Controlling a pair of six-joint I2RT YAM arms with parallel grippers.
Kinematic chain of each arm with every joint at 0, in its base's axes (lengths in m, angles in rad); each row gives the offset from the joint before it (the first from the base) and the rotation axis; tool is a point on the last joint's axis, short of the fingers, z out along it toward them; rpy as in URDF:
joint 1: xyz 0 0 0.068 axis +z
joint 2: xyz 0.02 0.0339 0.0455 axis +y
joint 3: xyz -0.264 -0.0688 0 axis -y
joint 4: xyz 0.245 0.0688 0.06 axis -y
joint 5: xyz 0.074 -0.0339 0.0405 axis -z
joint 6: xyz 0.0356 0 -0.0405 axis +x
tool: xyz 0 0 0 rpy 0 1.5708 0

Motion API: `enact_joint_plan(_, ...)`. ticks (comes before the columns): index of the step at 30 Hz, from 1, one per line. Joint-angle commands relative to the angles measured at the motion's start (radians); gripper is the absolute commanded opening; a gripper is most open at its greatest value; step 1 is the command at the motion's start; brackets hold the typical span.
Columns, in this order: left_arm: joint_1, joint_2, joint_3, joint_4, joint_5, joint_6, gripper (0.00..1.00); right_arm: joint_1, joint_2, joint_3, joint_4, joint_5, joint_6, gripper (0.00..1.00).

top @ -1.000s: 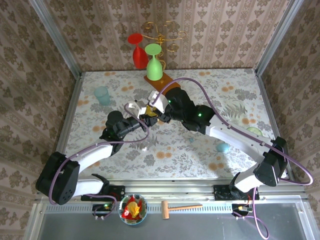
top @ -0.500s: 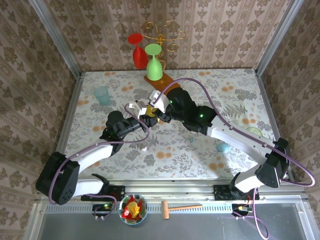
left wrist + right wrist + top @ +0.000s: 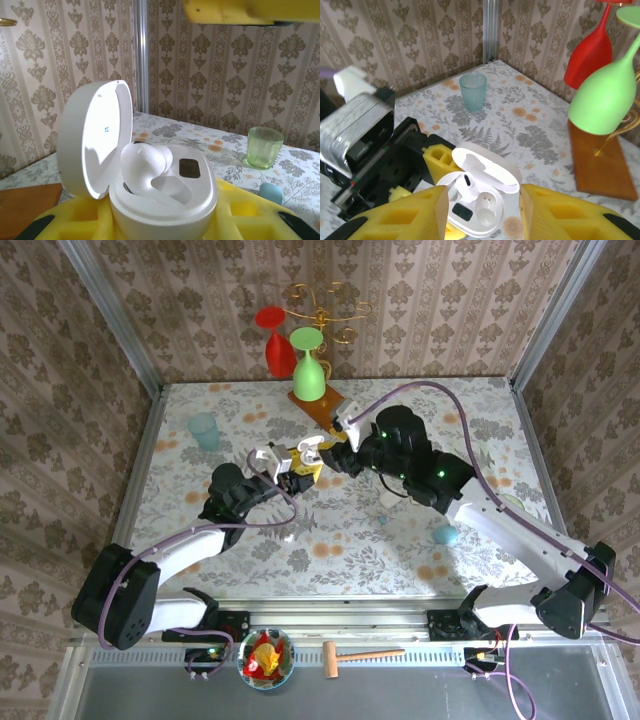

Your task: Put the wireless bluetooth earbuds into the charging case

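While left pincer (image 3: 164, 224) clamps open charging case (image 3: 481, 194), earbud (image 3: 145, 162) seated inside; right pincer (image 3: 479, 212) parted, empty, above

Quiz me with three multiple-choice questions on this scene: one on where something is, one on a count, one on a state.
1. Where is the white charging case?
A. Lying loose, nothing touching it
B. Clamped in the left gripper
C. In a person's hand

2. How many earbuds sit in the case?
A. None
B. One
C. Two

3. What state is the case's lid in?
A. Hinged open
B. Shut
C. Broken off

Answers:
1 B: the left wrist view shows yellow fingers on both sides of the case's base.
2 B: one earbud fills one pocket, and the other pocket is bare.
3 A: the lid stands upright, attached at the case's edge, with the inside exposed.
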Motion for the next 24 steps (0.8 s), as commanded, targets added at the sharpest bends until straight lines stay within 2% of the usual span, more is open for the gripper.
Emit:
enact_joint_plan(1, 0.008, 0.002, -0.017, 0.072, 0.066, 0.077, 0.05, -0.005, 0.026, 0.042, -0.038, -0.120, 0.134, 0.40)
enact_joint_plan(8, 0.015, 0.017, -0.021, 0.130, 0.095, 0.114, 0.05, -0.008, 0.066, 0.063, -0.077, -0.208, 0.183, 0.32)
enact_joint_plan(15, 0.019, 0.032, -0.022, 0.164, 0.113, 0.119, 0.04, -0.012, 0.077, 0.063, -0.089, -0.199, 0.190, 0.32)
enact_joint_plan(24, 0.021, 0.022, -0.014, 0.123, 0.113, 0.106, 0.05, -0.012, 0.133, 0.101, -0.119, -0.181, 0.178, 0.33)
